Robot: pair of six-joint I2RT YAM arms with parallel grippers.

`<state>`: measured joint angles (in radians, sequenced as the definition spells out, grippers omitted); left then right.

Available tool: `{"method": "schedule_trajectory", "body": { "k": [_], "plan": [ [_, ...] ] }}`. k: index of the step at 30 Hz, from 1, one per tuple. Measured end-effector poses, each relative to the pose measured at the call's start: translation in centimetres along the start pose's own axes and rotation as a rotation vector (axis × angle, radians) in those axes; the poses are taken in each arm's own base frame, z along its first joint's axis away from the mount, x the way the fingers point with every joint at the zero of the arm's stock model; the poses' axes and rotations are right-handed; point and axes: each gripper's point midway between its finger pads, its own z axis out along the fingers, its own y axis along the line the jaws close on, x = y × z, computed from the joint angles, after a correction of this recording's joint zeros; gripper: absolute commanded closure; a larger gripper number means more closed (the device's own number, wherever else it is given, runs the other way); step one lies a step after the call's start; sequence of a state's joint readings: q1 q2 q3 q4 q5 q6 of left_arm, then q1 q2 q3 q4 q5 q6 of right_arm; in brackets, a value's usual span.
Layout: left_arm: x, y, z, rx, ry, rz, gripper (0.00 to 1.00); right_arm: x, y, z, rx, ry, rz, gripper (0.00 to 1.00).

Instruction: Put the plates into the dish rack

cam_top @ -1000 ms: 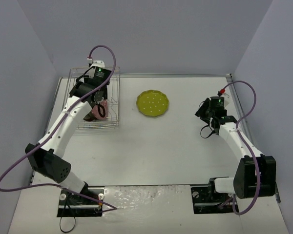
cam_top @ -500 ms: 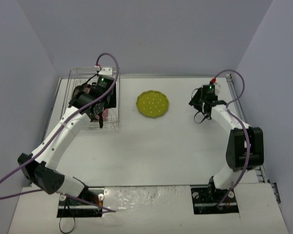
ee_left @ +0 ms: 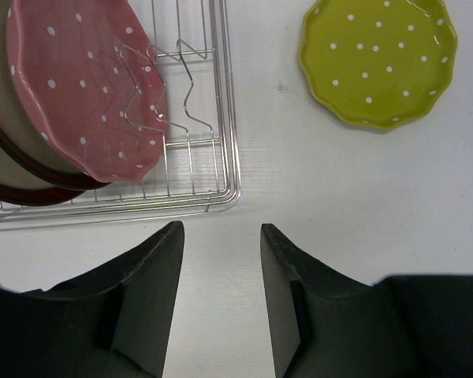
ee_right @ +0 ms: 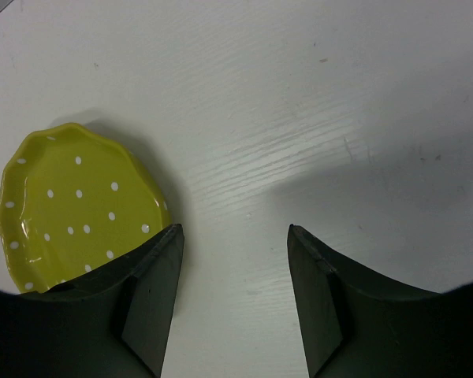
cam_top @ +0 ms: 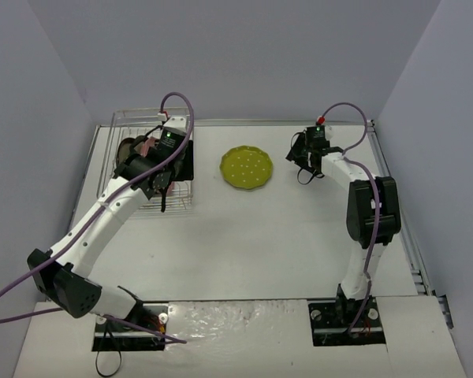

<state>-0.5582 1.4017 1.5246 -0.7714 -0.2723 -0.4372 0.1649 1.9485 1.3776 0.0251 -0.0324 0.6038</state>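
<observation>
The silver wire dish rack (cam_top: 183, 203) stands at the far left and also shows in the left wrist view (ee_left: 223, 118). In it a pink dotted plate (ee_left: 83, 87) leans on a red-brown rimmed plate (ee_left: 16, 187). My left gripper (cam_top: 164, 189) (ee_left: 221, 236) is open and empty, above the table just off the rack's near right corner. The yellow-green dotted plate (cam_top: 247, 168) (ee_left: 378, 59) (ee_right: 75, 209) lies flat on the table at the far middle. My right gripper (cam_top: 303, 167) (ee_right: 235, 232) is open and empty, just right of that plate and above the table.
Grey walls close the table at the back and both sides. Purple cables loop over both arms. The arm bases sit on black plates (cam_top: 347, 323) at the near edge.
My left gripper drew back from the pink plate, which stands in the rack. My right arm swung left and farther, up to the yellow-green plate.
</observation>
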Motion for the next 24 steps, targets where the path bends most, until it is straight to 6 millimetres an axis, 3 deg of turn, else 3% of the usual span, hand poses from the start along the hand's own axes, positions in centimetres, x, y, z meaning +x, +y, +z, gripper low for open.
{"method": "schedule_trajectory", "body": {
  "k": [10,19,24],
  "plan": [
    [-0.1,-0.9,-0.3,0.032,-0.011,-0.010,0.60,1.4,2.9,2.7,-0.047,0.041,-0.031,0.48],
    [0.0,-1.4,-0.5,0.043,-0.010,-0.004,0.60,4.3,3.7,4.7,-0.050,0.099,-0.061,0.48],
    [0.0,-1.4,-0.5,0.043,-0.010,-0.004,0.60,5.0,4.1,4.9,-0.055,0.112,-0.071,0.48]
  ]
}}
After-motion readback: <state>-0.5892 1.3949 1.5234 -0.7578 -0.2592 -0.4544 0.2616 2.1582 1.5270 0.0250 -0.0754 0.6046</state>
